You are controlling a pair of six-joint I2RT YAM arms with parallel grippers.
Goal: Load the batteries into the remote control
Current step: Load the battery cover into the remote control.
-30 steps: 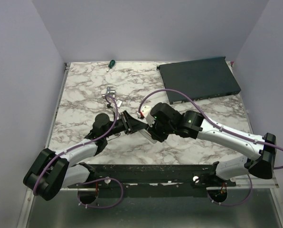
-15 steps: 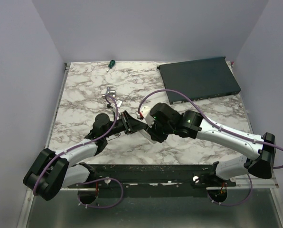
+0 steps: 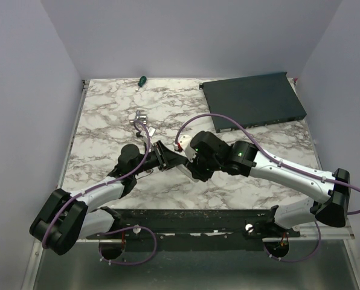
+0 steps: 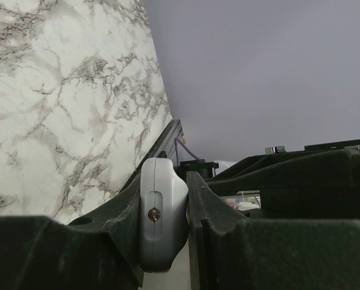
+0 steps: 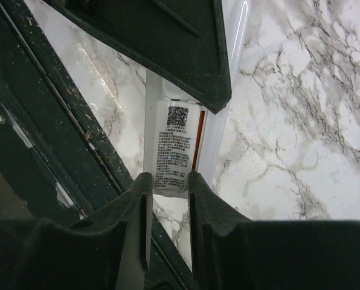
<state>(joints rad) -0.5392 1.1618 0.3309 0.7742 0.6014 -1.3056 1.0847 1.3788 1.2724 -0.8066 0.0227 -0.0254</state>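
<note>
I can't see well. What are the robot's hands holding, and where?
The left gripper pinches one end of the remote control, the right gripper a small white labelled piece at the remote.

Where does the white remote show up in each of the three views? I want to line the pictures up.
Top view: the remote sits just below centre, a white sliver, mostly hidden.
Left wrist: bottom centre, its rounded end clamped in the left gripper.
Right wrist: centre, behind the small white labelled piece held by the right gripper.
Shared landmark: the marble table.
</note>
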